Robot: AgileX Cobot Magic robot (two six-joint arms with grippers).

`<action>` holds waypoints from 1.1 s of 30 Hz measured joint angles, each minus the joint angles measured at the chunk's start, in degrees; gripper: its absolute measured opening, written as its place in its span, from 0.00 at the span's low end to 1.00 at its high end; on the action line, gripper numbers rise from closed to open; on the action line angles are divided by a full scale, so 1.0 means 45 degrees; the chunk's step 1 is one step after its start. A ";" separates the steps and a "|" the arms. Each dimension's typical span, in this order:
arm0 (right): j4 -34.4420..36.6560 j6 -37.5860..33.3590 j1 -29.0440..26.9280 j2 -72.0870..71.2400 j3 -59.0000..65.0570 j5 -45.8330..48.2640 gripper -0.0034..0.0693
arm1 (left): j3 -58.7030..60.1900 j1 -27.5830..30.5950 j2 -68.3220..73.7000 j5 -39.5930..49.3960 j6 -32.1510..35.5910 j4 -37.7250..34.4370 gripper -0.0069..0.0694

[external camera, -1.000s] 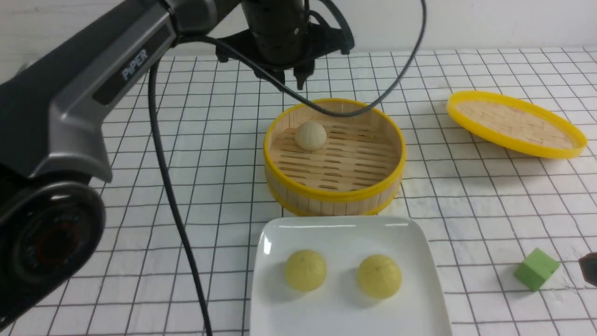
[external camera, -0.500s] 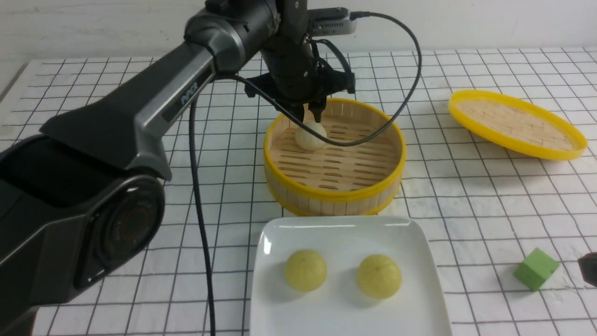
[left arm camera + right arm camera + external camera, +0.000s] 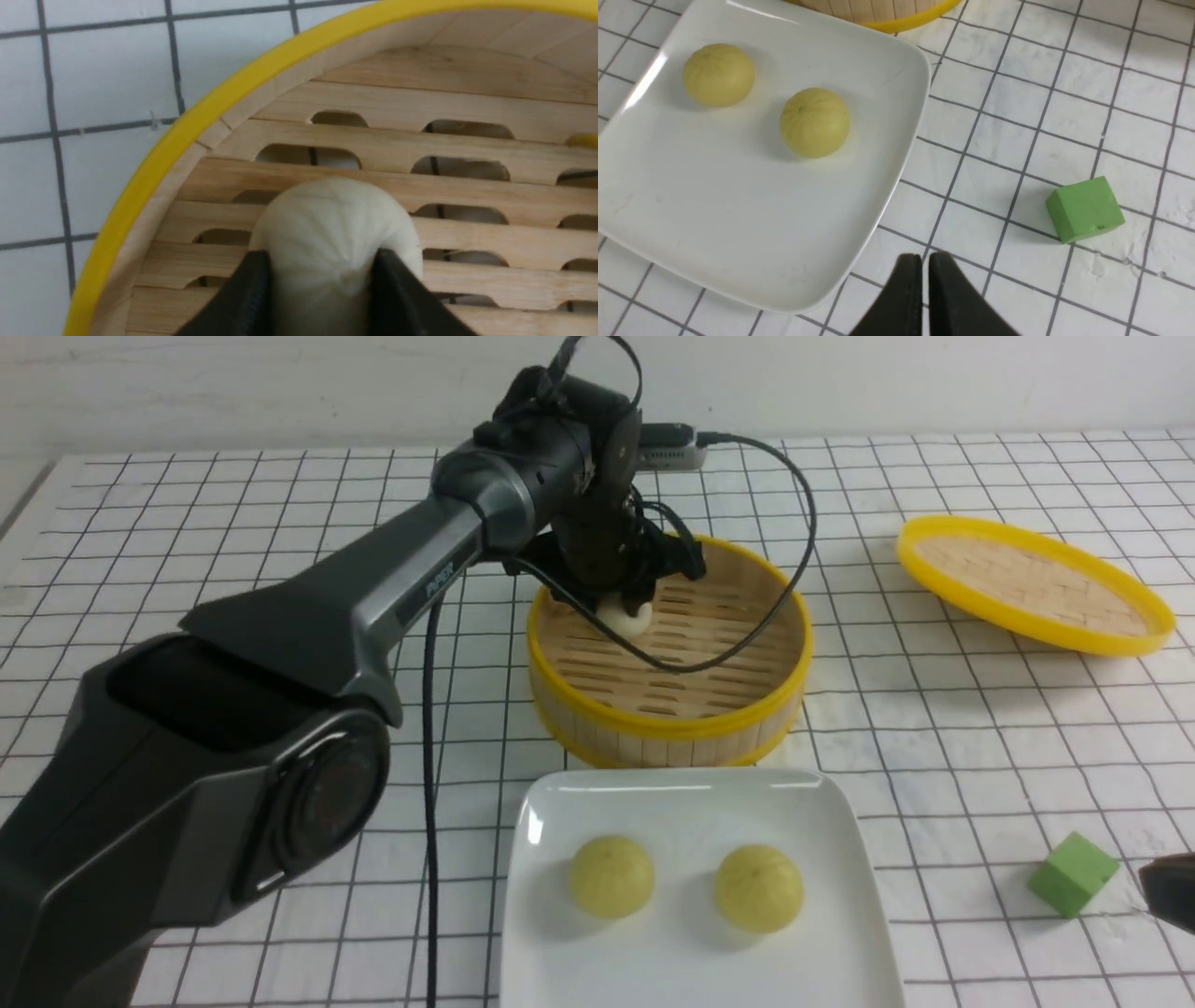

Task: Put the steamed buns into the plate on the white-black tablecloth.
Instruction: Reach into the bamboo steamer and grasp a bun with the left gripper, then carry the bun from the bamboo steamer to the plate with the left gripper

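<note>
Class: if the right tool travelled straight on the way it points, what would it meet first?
Probably bare tablecloth, between the plate and the green cube, though depth is unclear.

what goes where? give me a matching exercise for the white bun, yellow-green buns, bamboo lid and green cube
1 beige-white bun
2 yellow-green buns
3 bamboo lid
4 green cube

A on the white plate
B on the tablecloth, right of the plate
C in the bamboo steamer, clamped by the left gripper
D on the tablecloth, right of the steamer

Pairs: 1-C, 2-A, 3-D, 4-B
</note>
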 joint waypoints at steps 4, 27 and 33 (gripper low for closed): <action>0.0027 0.0011 0.0000 -0.0109 -0.0017 0.0014 0.10 | -0.0040 -0.0036 -0.0610 0.0714 0.0224 -0.0347 0.14; -0.2024 0.0011 0.0000 -0.2498 -0.1612 0.3332 0.12 | 1.2754 -0.4273 -1.0448 -0.0712 0.3414 -0.4850 0.14; -0.1446 0.0011 0.0000 -0.2498 -0.1612 0.3332 0.13 | 1.4387 -0.5003 -0.9919 -0.3220 0.1811 -0.4644 0.23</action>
